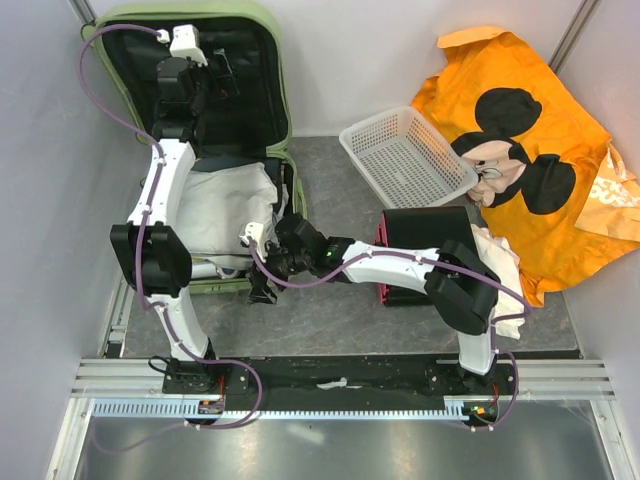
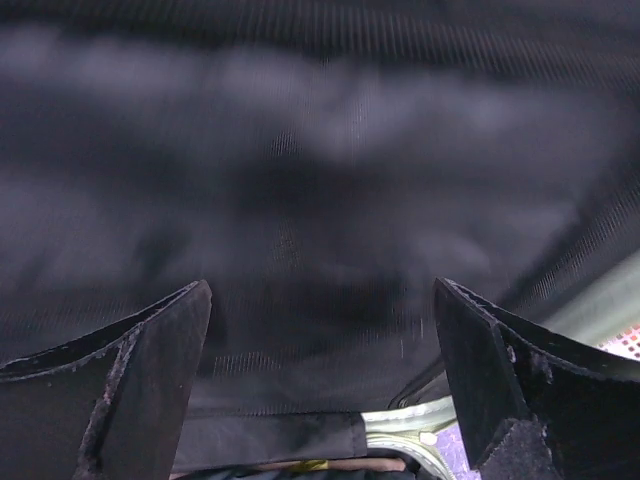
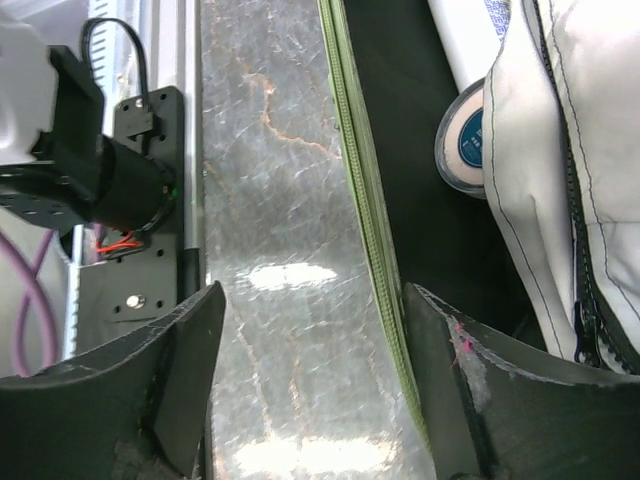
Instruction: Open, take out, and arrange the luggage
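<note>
- The luggage [image 1: 270,30] is seen lying open at the far left of the table [image 1: 340,310], its lid stood upright against the back wall and its lower half laid flat on the table
- The lid is lined with black fabric [image 2: 320,180], which fills nearly all of the left wrist view
- The lower half is filled by a white garment [image 1: 225,205], whose black zip is shown in the right wrist view [image 3: 590,150]
- A small round white item with a teal centre [image 3: 462,138] is seen beside that garment, inside the black lining
- The left arm [image 1: 165,185] is stretched up into the lid; the left fingers [image 2: 130,390] are spread wide close to the lining, and nothing is pinched between them
- The right arm [image 1: 385,262] is reached across to the near corner of the lower half; the right fingers [image 3: 150,390] are spread apart above the bare table, with the green zip edge [image 3: 370,220] just beside one of them and nothing gripped
- A black box with a pink edge [image 1: 425,225] is placed right of the luggage, partly under the right arm
- A white mesh basket [image 1: 405,155] is set behind that box
- An orange cloth with a cartoon mouse [image 1: 540,100] is spread over the far right corner
</note>
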Motion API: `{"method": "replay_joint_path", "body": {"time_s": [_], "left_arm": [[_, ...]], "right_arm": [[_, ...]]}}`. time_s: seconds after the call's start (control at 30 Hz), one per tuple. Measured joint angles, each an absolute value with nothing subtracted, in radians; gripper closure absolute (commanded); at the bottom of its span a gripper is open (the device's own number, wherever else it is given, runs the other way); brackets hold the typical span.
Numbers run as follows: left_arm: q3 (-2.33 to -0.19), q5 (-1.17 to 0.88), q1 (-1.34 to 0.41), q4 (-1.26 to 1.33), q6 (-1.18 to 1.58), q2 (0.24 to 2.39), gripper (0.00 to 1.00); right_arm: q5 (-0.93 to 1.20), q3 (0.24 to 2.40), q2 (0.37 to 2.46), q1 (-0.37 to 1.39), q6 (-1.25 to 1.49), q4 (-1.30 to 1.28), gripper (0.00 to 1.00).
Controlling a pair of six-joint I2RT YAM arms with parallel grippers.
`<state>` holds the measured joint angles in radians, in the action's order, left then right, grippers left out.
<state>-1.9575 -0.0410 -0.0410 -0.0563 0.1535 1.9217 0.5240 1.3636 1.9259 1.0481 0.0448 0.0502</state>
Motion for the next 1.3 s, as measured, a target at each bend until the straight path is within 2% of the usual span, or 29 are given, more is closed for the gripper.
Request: {"method": "replay_joint_path", "body": {"time_s": [0.2, 0.37, 0.53, 0.67, 1.0, 1.2, 1.3], "left_arm": [[-1.972, -0.034, -0.054, -0.070, 0.129, 1.921, 0.01], [-1.966, -0.034, -0.072, -0.075, 0.106, 1.902, 0.01], [-1.895, -0.031, -0.091, -0.073, 0.096, 1.803, 0.01], [-1.805, -0.026, -0.113, -0.061, 0.088, 1.676, 0.01], [-1.555, -0.030, -0.152, -0.082, 0.096, 1.449, 0.01], [-1.285, -0.082, -0.147, -0.167, 0.128, 1.373, 0.01], [-1.253, -0.122, -0.146, -0.285, 0.149, 1.394, 0.01]], "right_arm": [[0.523, 1.362, 1.871, 1.053, 0.061, -0.002, 0.13], [0.549, 1.361, 1.779, 1.080, 0.097, -0.030, 0.12], [0.535, 1.362, 1.687, 1.087, 0.152, -0.030, 0.10], [0.518, 1.375, 1.668, 1.007, 0.243, -0.027, 0.08], [0.374, 1.455, 1.763, 0.794, 0.469, -0.037, 0.19], [0.285, 1.509, 1.846, 0.781, 0.545, -0.062, 0.23], [0.255, 1.529, 1.892, 0.785, 0.585, -0.062, 0.24]]}}
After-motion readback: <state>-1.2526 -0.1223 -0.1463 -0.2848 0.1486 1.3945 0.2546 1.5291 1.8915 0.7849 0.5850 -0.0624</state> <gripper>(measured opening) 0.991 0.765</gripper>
